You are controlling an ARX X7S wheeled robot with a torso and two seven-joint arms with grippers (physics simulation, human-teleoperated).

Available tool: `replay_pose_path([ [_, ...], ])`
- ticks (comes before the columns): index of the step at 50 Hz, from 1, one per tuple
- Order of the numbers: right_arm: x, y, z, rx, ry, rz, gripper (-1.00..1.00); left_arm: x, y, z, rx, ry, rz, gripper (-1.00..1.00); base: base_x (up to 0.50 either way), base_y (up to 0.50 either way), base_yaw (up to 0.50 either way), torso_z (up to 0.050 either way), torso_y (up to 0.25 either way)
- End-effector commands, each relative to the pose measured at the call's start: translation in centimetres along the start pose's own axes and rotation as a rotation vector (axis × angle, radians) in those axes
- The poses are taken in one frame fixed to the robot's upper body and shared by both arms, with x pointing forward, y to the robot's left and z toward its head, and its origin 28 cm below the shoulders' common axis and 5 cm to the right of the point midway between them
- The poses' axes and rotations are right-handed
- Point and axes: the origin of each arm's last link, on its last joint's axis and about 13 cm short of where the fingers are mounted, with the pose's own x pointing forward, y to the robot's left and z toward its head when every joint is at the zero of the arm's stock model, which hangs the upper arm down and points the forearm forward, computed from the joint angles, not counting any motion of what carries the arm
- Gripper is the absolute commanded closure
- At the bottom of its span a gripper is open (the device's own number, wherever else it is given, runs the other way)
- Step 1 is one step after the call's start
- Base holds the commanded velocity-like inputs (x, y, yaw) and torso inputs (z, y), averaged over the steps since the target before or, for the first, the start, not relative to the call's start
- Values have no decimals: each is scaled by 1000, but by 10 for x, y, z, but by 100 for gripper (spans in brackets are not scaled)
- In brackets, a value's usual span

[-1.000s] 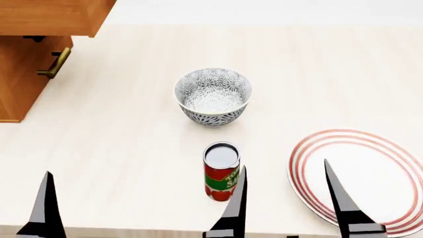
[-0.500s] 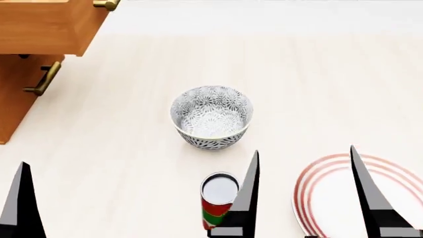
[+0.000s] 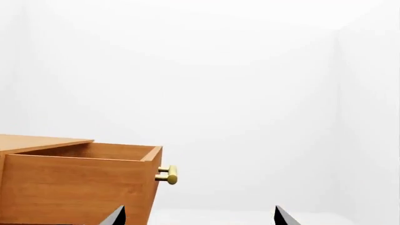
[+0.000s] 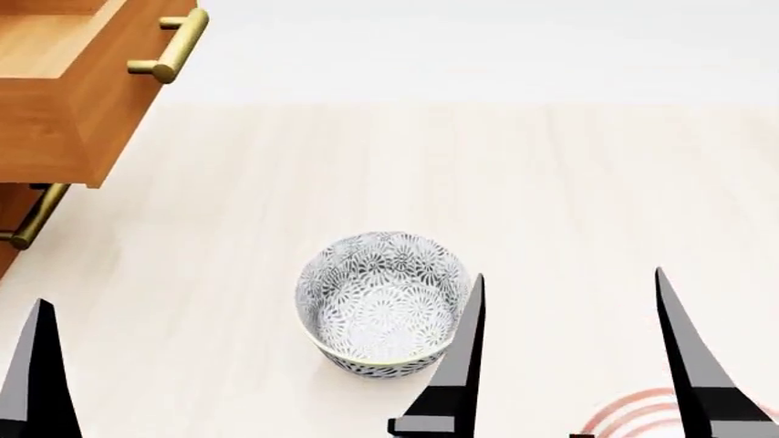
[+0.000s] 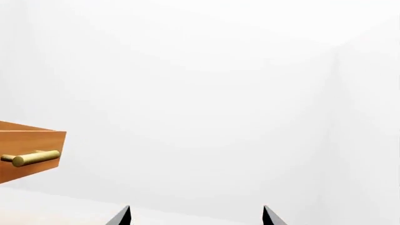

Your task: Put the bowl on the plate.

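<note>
Two black grippers showing at the near edge of the head view, both spread wide and gripping nothing. Right gripper (image 4: 570, 356) hovering with its two pointed fingers well apart, the inner finger (image 4: 461, 351) just beside the bowl's right rim and partly overlapping it in this view, whether touching or not impossible to tell; the outer finger (image 4: 688, 360) standing farther right of the bowl, over bare counter. Left gripper (image 3: 198, 216) seen in its wrist view as two dark tips set far apart; only one finger (image 4: 40, 374) showing in the head view, well to the left of the bowl.

Sitting upright on the pale wood-grain counter (image 4: 585, 201): the bowl (image 4: 382, 304), deep, round and white with a fine grey-black floral pattern inside and out. Peeking in at the bottom edge, to the right of the bowl and nearer the robot: a small arc of the plate (image 4: 633, 415), red rings on white, apart from the bowl.

Jutting out far to the upper left of the bowl: an open wooden drawer (image 4: 73, 87) with a brass bar handle (image 4: 171, 46). Below it, a second brass handle (image 4: 31, 224) on the cabinet front.
</note>
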Motion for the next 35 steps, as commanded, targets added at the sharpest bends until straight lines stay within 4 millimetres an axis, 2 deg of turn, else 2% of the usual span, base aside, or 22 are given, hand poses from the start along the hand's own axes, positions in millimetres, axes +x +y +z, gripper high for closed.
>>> replay_pose_path([
  [1,0,0,0,2,2,-3,-100,0,0,1,-4,-1,0,-100,0,0,0,0,0],
  [15,-2,0,2,37,-41,5,-100,-1,0,2,-9,-1,-4,-100,0,0,0,0,0],
  [26,-2,-1,3,35,-41,7,-100,-1,0,1,-11,0,-3,-100,0,-425,0,0,0],
  [35,-1,0,1,16,-15,7,-100,-1,0,2,-15,0,-2,-100,0,0,0,0,0],
])
